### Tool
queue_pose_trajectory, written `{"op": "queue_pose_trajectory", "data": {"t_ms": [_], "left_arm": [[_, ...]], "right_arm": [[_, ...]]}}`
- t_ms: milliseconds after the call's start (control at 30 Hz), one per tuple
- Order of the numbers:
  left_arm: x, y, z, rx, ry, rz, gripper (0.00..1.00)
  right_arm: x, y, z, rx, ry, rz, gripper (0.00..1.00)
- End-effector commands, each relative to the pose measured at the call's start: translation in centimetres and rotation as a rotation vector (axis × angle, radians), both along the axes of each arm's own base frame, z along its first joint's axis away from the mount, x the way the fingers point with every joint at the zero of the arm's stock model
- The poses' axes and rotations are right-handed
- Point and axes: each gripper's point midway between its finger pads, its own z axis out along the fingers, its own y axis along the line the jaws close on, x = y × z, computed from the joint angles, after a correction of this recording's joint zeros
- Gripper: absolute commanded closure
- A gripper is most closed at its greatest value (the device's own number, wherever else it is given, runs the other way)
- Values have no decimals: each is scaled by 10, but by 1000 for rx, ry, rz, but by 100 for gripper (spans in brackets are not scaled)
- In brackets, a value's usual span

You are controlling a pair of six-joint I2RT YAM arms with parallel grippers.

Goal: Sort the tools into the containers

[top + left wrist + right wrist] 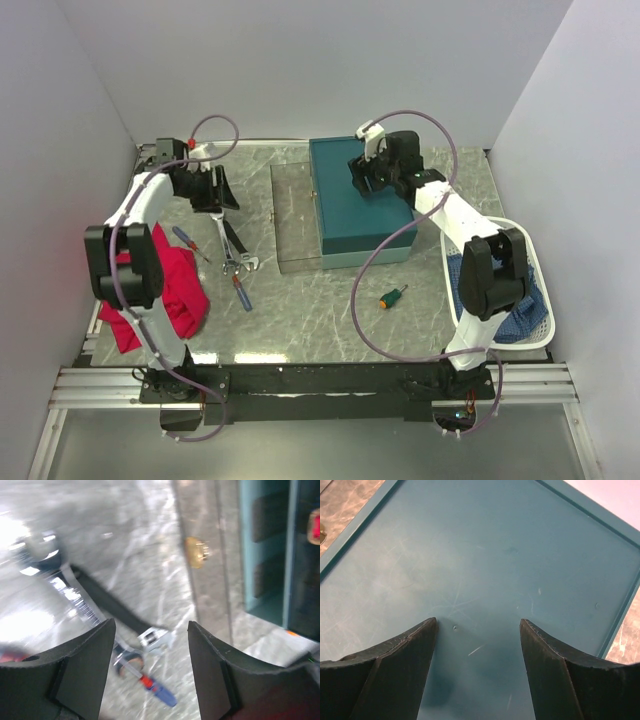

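**Left gripper** [151, 626]: The jaws stand wide apart and hold nothing. The tool hangs over the table [320, 310], clear of the tools. In the wrist view, look past the two fingers [85, 670] to find three tools lying close together.
- The silver wrench [70, 592] runs from the far left toward the gap between the fingers.
- The black-handled adjustable wrench lies just beside the silver wrench, with its silver head in the gap.
- The red-and-blue-handled screwdriver [155, 690] lies nearest the wrist, between the finger bases. This view is blurred, so you cannot tell which of these tools touch each other.

A red cloth [170, 285] lies toward this arm's base, to the left of the tools.

**Right gripper** [478, 622]: The jaws stand wide apart and hold nothing. The tool hangs directly above the teal box [470, 555]. The box's flat teal surface and raised rim fill the wrist view under and between the fingers.

The stubby orange-and-green screwdriver [392, 297] lies on the table toward this arm's base, past the near side of the box. The white basket [530, 270] stands to the right of this tool, beside the arm's elbow.
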Motion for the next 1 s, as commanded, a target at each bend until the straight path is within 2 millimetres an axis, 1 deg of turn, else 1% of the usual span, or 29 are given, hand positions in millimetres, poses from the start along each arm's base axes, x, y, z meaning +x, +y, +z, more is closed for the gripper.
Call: {"op": "queue_pose_trajectory", "data": {"t_ms": [0,33,67,133,167,200,267,300,333,367,400,433,467,533,567,633,667,733,900,967], "left_arm": [[-11,37,12,228,-32,115,34],[-14,40,12,247,-34,125,34],[-20,44,4,263,-13,127,34],[-23,42,-5,259,-1,133,34],[-27,41,-15,258,20,138,35],[-23,40,-18,267,8,143,35],[-24,39,-30,317,22,142,35],[-21,43,-34,335,26,162,35],[-20,35,-43,347,41,145,36],[-17,31,-43,354,35,134,36],[-14,34,-46,380,41,150,37],[-12,33,-53,389,57,150,37],[-8,34,-52,396,50,152,38],[-4,38,-60,420,70,168,38],[-2,39,-60,426,70,173,39],[-1,42,-66,441,83,183,40],[-1,43,-68,444,86,184,42],[-3,44,-74,451,103,186,43],[-1,45,-85,465,127,180,44],[1,47,-86,470,129,182,44]], "right_arm": [[-53,-11,-53,-85,224,23,24],[-55,-10,-54,-79,231,23,24],[-55,-10,-51,-72,222,24,24],[-57,-9,-48,-62,220,25,24],[-57,-9,-48,-59,222,26,24],[-58,-9,-48,-58,224,26,24],[-58,-9,-46,-56,218,26,24],[-58,-9,-46,-57,218,25,24],[-59,-9,-46,-55,219,23,24],[-60,-9,-44,-54,216,26,24],[-60,-10,-43,-54,211,24,24],[-61,-10,-44,-54,215,23,24],[-62,-10,-41,-53,205,25,24],[-66,-12,-44,-57,209,25,24],[-67,-13,-40,-58,199,22,23],[-71,-15,-44,-65,204,23,23],[-72,-16,-42,-65,198,25,23],[-74,-17,-45,-73,199,25,23],[-74,-18,-45,-76,196,23,23],[-73,-18,-44,-76,195,23,23]]}}
